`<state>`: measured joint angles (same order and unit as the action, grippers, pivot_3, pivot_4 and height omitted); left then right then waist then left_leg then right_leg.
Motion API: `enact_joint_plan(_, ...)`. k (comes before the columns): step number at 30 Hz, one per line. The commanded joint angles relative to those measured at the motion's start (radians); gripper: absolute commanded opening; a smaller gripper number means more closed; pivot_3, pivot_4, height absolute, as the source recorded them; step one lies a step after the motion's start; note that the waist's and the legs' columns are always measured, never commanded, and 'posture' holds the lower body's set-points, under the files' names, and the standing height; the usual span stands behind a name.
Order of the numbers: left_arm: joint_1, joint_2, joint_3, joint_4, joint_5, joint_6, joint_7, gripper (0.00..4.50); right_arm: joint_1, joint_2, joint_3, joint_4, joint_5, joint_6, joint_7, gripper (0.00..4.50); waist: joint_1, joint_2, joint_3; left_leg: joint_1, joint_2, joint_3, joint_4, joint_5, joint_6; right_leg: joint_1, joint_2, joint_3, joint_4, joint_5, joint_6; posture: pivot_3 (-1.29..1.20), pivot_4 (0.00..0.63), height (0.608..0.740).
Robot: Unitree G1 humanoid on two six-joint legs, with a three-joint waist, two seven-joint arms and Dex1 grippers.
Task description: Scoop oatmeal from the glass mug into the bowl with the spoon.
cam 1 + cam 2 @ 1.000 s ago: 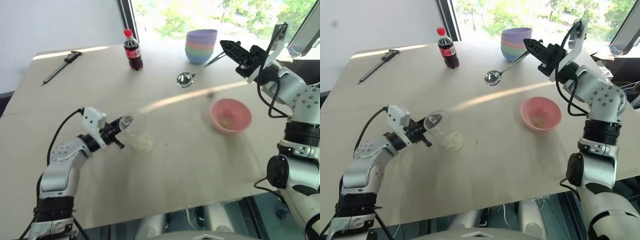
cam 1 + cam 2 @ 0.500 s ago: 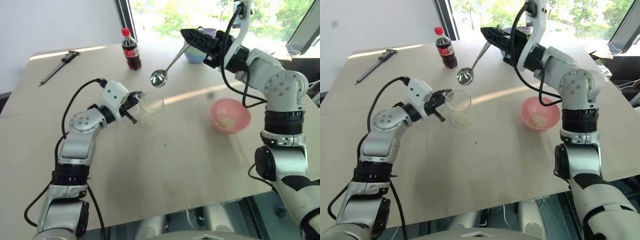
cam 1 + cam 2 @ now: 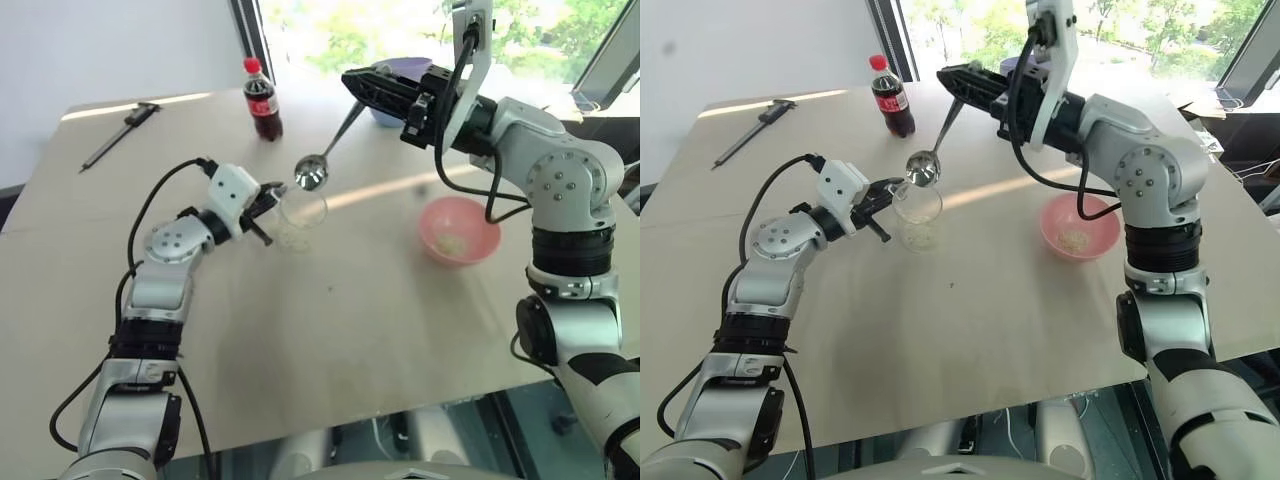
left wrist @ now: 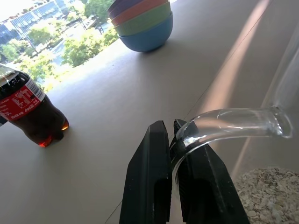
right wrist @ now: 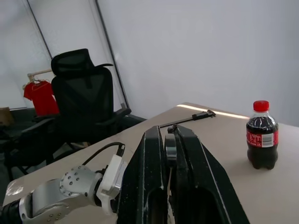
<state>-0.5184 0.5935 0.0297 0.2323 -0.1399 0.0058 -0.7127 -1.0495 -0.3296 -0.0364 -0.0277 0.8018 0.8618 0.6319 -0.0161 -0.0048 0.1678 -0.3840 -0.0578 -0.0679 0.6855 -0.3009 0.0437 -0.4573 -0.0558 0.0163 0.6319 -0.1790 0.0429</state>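
The glass mug [image 3: 300, 220] stands upright on the table, left of centre, with pale oatmeal [image 4: 268, 196] in its bottom. My left gripper [image 4: 169, 125] is shut on the mug's clear handle. Coming in from the right above the table, my right gripper [image 3: 352, 82] is shut on the thin handle of the silver spoon [image 3: 311, 173]. The spoon slants down so that its oval bowl hangs just over the mug's far rim. To the right lies the pink bowl [image 3: 432, 215] with a small clump of oatmeal [image 3: 452, 243] inside.
A cola bottle [image 3: 264, 100] stands at the back, behind the mug. A stack of coloured bowls [image 4: 142, 23] sits behind my right arm. A long black tool [image 3: 120, 133] lies at the far left. Beyond the table stands a black office chair [image 5: 88, 100].
My left gripper has moved the tilted mug away from me and set it upright. My right gripper has swung left with the spoon, whose bowl now hangs at the mug's rim.
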Motion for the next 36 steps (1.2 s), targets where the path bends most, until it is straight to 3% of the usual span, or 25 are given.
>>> enact_joint_plan(1, -0.018, 0.000, 0.002, 0.017, 0.017, -0.020, 0.003, 0.10, 0.014, -0.018, 0.029, -0.070, -0.010, -0.010, 0.056, 0.00, 0.000, 0.000, 0.000, 0.000, 0.000, 0.000, 0.000, 0.000, 0.000, 0.000, 0.000, 0.000, 0.000, 0.000, 0.000, 0.00, 0.150, 0.740)
enact_joint_plan(7, -0.023, -0.003, -0.002, 0.027, 0.020, -0.029, -0.004, 0.10, 0.044, -0.017, 0.115, -0.071, -0.144, -0.119, 0.082, 0.00, -0.001, 0.000, 0.000, 0.000, 0.000, 0.000, 0.001, 0.000, 0.000, 0.000, 0.000, 0.000, 0.002, 0.000, 0.000, 0.00, 0.150, 0.740)
enact_joint_plan(11, -0.035, -0.014, -0.012, 0.039, 0.030, -0.038, -0.003, 0.10, 0.056, 0.039, 0.187, -0.056, -0.259, -0.221, 0.049, 0.00, -0.001, 0.000, 0.000, 0.001, 0.000, 0.001, 0.001, 0.000, -0.001, 0.000, 0.000, 0.001, 0.002, 0.000, 0.000, 0.00, 0.150, 0.740)
enact_joint_plan(20, -0.056, -0.025, -0.035, 0.091, 0.057, -0.077, -0.005, 0.10, 0.123, 0.104, 0.295, -0.019, -0.391, -0.247, 0.044, 0.00, 0.000, -0.001, -0.001, 0.001, -0.002, 0.000, 0.002, 0.001, -0.001, 0.000, 0.000, 0.000, 0.003, 0.000, 0.000, 0.00, 0.150, 0.740)
enact_joint_plan(30, -0.060, -0.026, -0.042, 0.107, 0.068, -0.103, -0.005, 0.10, 0.155, 0.185, 0.227, 0.021, -0.359, -0.163, -0.013, 0.00, 0.000, -0.001, -0.001, 0.002, -0.002, 0.000, 0.002, 0.001, -0.002, 0.000, 0.001, 0.001, 0.004, 0.000, 0.000, 0.00, 0.150, 0.740)
enact_joint_plan(36, -0.052, -0.027, -0.041, 0.097, 0.074, -0.107, 0.003, 0.10, 0.121, 0.282, -0.003, 0.039, -0.177, 0.094, -0.169, 0.00, 0.000, -0.001, -0.001, 0.002, -0.002, 0.000, 0.002, 0.001, -0.002, 0.000, 0.000, 0.001, 0.005, 0.000, 0.000, 0.00, 0.150, 0.740)
